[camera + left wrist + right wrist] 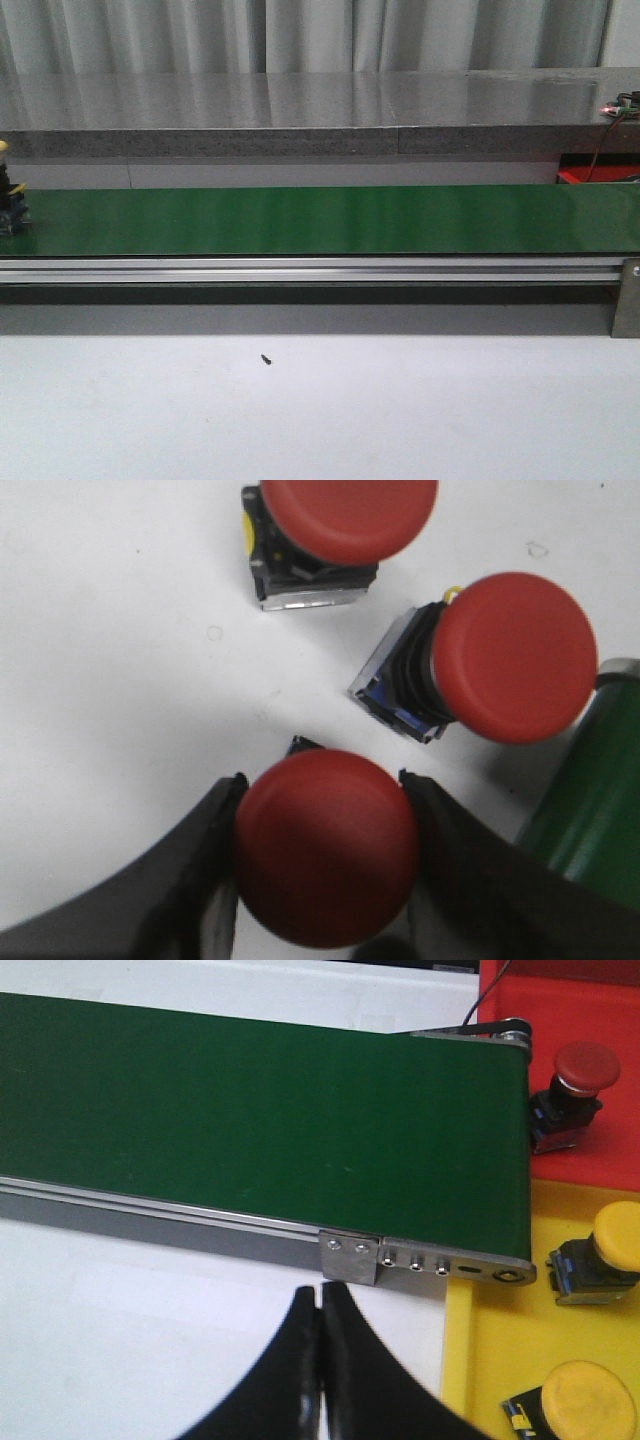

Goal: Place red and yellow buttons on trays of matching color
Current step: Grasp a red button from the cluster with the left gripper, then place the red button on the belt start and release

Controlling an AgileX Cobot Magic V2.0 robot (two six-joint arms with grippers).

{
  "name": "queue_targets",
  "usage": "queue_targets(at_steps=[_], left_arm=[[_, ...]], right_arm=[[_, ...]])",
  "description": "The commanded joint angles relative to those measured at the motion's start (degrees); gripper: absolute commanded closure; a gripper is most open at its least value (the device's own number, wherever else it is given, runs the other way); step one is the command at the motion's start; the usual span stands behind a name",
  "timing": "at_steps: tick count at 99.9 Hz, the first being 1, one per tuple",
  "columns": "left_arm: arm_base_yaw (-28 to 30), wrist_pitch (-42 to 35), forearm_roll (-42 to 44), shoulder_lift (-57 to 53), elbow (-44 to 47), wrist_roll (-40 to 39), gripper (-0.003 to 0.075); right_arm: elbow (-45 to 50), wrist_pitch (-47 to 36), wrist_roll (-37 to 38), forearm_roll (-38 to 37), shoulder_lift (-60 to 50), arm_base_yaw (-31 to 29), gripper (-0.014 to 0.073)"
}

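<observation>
In the left wrist view my left gripper (322, 780) is shut on a red button (325, 845), its fingers pressing both sides of the round cap, over a white surface. Two more red buttons (345, 515) (510, 655) lie just beyond it. My right gripper (320, 1295) is shut and empty, above the white table near the conveyor's end. Past that end, a red tray (600, 1160) holds a red button (580, 1070), and a yellow tray (490, 1340) holds two yellow buttons (618, 1240) (590, 1400). A yellow-topped button (8, 195) rides at the belt's far left in the front view.
The long green conveyor belt (320, 220) runs across the table with a metal rail (300, 270) along its near side. Its roller end (590, 800) lies close beside the left gripper. A small dark screw (266, 359) lies on the white table. Neither arm shows in the front view.
</observation>
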Motion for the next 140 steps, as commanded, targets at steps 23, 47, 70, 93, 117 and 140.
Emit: queue_targets(at_steps=[23,47,70,93,117,140], left_arm=[[-2.08,1.34,0.17,-13.32,-1.93,2.47,0.0575],[-5.42,4.84,0.17,-15.52,-1.65,2.89,0.0575],[-7.29,5.95,0.25,-15.41,-1.14,3.12,0.0575],[-7.29,7.74,0.25,-15.41,-1.14,4.61,0.0512],[-7.29,7.49,0.00,-15.19,-1.14,5.23,0.0269],[-7.29,7.35,-1.86,-15.19,-1.14,6.26,0.0141]], right_arm=[[-1.50,-3.41,-0.26,0.58,-0.44,-0.03,0.0654],[-1.50,-3.41,-0.26,0.58,-0.44,-0.03,0.0654],[-1.50,-3.45,-0.26,0.58,-0.44,-0.03,0.0654],[-1.50,-3.45,-0.26,0.58,-0.44,-0.03,0.0654],[-1.50,-3.37,-0.26,0.58,-0.44,-0.03,0.0654],[-1.50,-3.37,-0.26,0.58,-0.44,-0.03,0.0654]])
